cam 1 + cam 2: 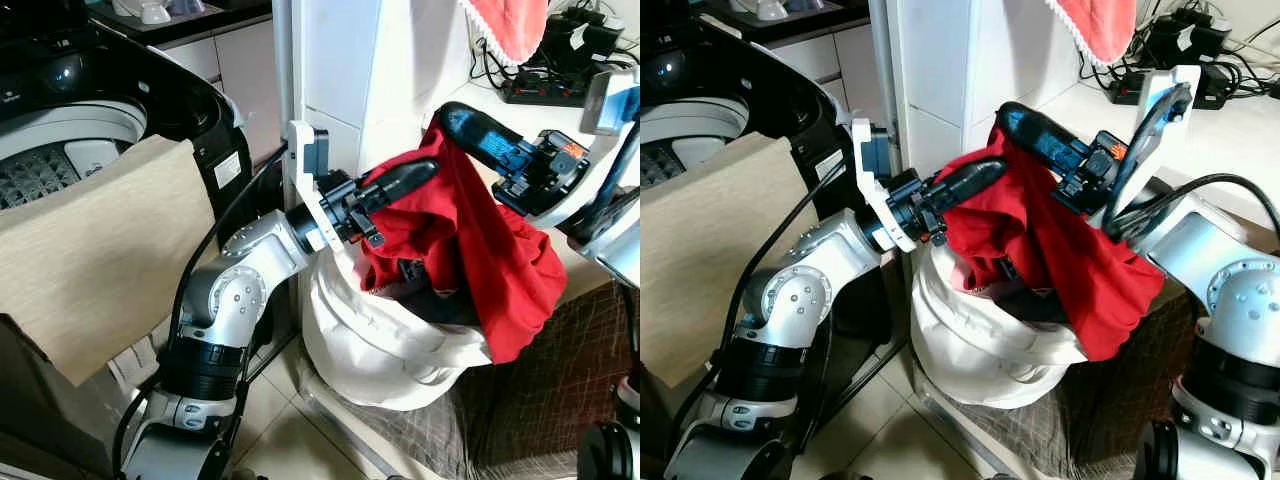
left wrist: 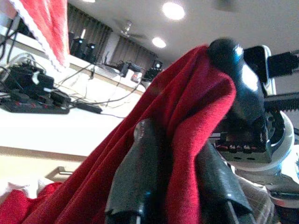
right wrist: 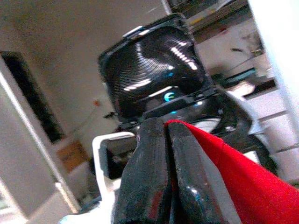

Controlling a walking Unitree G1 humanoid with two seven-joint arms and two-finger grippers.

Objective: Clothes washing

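You have the red garment [image 1: 500, 250] strung between both arms above the white laundry bag [image 1: 380, 345]: the left gripper [image 1: 400, 180] has its fingers [image 2: 140, 177] still open around a fold near the bag's 10 o'clock rim, and the right gripper [image 1: 470, 130] has its fingers [image 3: 159, 177] pinched shut on the cloth's top edge, toward 1 o'clock. The risk, as I judge it, is the long tail — most of the garment hangs down the bag's 3 o'clock side and partly inside it, so if you swing toward the washing machine [image 1: 70, 140] at your 10 o'clock without lifting first, the tail may drag on the other clothes in the bag or catch the rim and tip the soft bag over. The right grip looks like a thin pinch at an edge, so a sharp pull between the arms could slip it out. Watch too the beige cloth [image 1: 90, 270] draped over the washer's front edge, which sits in the path to the drum [image 1: 40, 170]. The bag stands on a brown, covered surface beside a white cabinet [image 1: 350, 70]; behind it at 1 o'clock runs a pale counter [image 1: 540, 120] with a power strip [image 1: 540, 92] and tangled cables, so keep the right elbow clear of those
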